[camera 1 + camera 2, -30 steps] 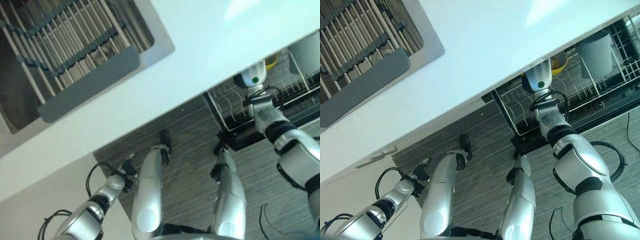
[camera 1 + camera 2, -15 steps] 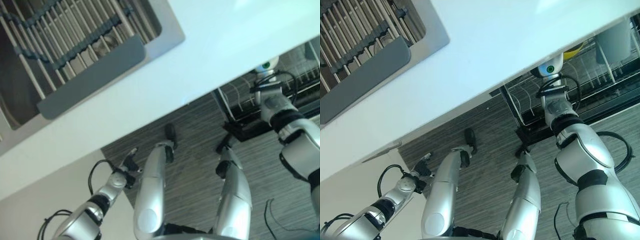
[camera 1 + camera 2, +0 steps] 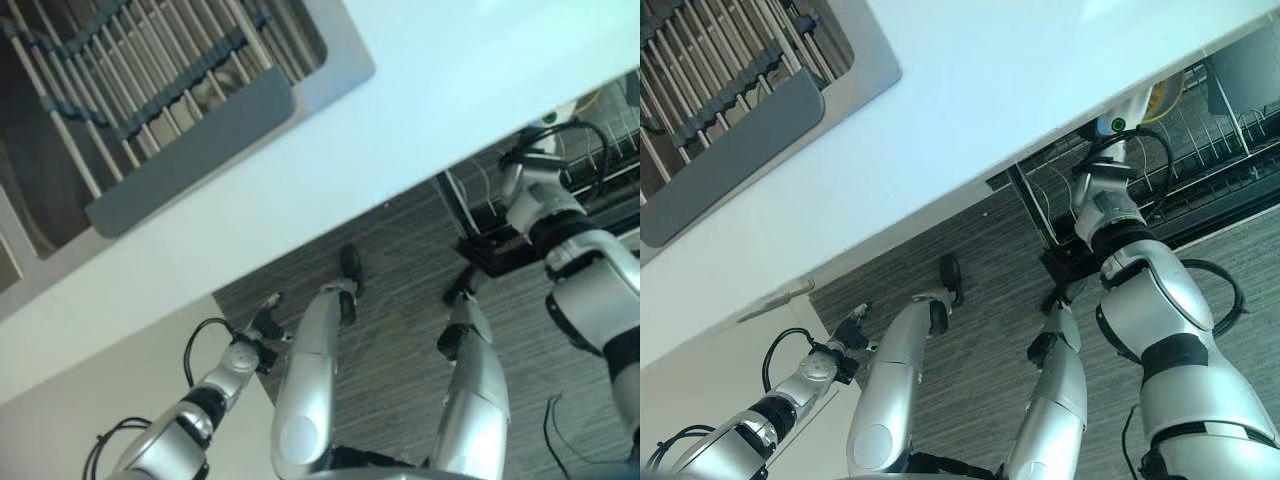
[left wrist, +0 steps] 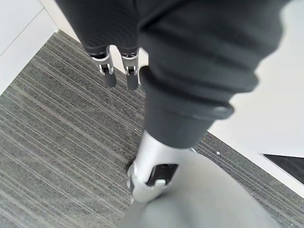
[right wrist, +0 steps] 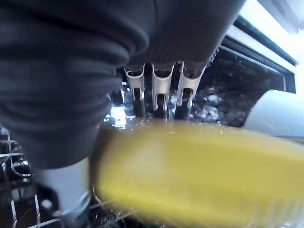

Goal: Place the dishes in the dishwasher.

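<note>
Yellow dish [image 5: 204,175] over the dishwasher rack [image 3: 1200,140].
Right hand [image 5: 161,90] opening to let go of it.

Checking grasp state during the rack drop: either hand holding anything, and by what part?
The right robot hand is letting go of a yellow dish, fingers opening, at the dishwasher rack. The left robot hand holds nothing.
</note>
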